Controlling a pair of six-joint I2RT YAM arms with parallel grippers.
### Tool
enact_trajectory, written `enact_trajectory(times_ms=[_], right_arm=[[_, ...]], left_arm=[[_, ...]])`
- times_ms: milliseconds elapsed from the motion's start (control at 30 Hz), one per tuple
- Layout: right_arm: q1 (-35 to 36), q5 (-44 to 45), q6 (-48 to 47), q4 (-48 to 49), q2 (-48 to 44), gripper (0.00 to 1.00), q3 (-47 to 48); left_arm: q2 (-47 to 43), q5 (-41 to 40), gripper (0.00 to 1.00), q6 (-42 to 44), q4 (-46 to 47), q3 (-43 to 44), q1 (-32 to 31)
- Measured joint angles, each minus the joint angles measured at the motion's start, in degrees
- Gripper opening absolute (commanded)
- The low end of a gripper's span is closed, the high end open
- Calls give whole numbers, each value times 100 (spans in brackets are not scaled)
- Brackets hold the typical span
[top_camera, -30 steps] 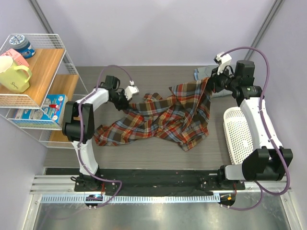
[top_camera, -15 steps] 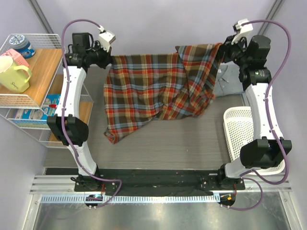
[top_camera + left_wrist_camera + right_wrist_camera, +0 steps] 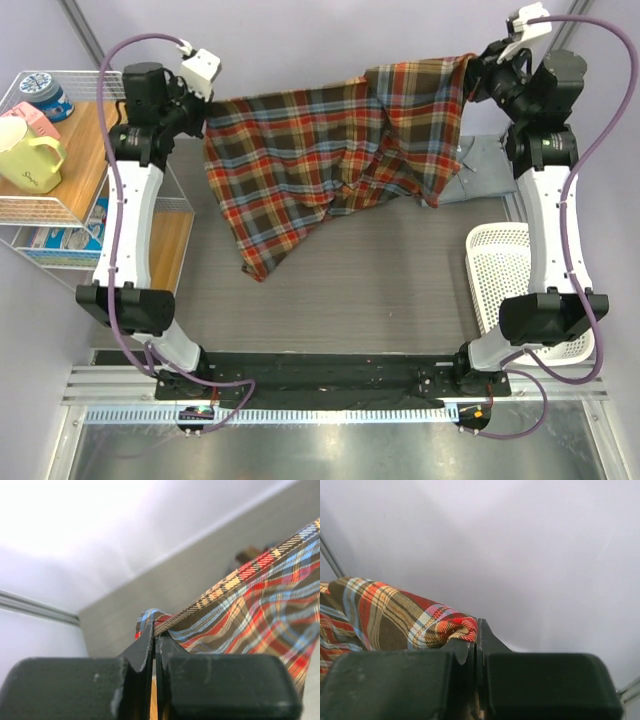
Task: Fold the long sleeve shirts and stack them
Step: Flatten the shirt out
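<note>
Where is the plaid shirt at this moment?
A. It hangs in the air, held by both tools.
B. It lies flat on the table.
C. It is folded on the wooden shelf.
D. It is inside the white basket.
A: the left tool and the right tool each pinch an upper corner of the plaid shirt, so it hangs spread between them above the table.
</note>
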Motion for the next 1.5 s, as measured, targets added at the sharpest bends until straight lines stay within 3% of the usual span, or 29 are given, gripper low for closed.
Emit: enact_trajectory(times_ms=[200, 433, 633, 833, 967, 1167, 1200, 1233, 1267, 1300, 1367, 1467, 1500], right_arm=[[0, -13, 63, 81, -474, 1, 299], [-4, 118, -33, 273, -2201, 1, 146], [-11, 326, -289, 857, -3357, 1, 413], [-33, 400, -647, 1360, -3042, 1, 1132], [-31, 282, -741, 1497, -2107, 1, 1311], [37, -7, -782, 1493, -315, 4, 599], [68, -28, -813, 1471, 31, 12, 385], [92, -48, -837, 1423, 304, 41, 192], [125, -76, -866, 1338, 632, 54, -17], [212, -81, -1036, 909, 1530, 75, -428], [219, -26, -1182, 476, 1836, 79, -367], [199, 249, -1635, -466, 2514, 80, 369], [162, 275, -1742, -769, 2594, 80, 503]], left_arm=[[-1176, 59, 0, -223, 605, -363, 0], [-3407, 146, 0, -243, 1628, -1405, 0], [-4264, 103, 0, -251, 2234, -1303, 0], [-3849, 7, 0, -199, 2446, -461, 0], [-3147, -98, 0, 22, 2507, -302, 0], [-1427, -339, 0, 326, 2455, -610, 0], [-1143, -374, 12, 361, 2476, -717, 0], [-846, -409, 21, 387, 2474, -883, 0], [-498, -439, 33, 428, 2450, -1091, 0], [374, -619, 60, 542, 2291, -1558, 2], [651, -737, 63, 557, 2103, -1604, 2], [1388, -1084, 70, 507, 1567, -896, 2], [1537, -1132, 80, 501, 1434, -704, 4]])
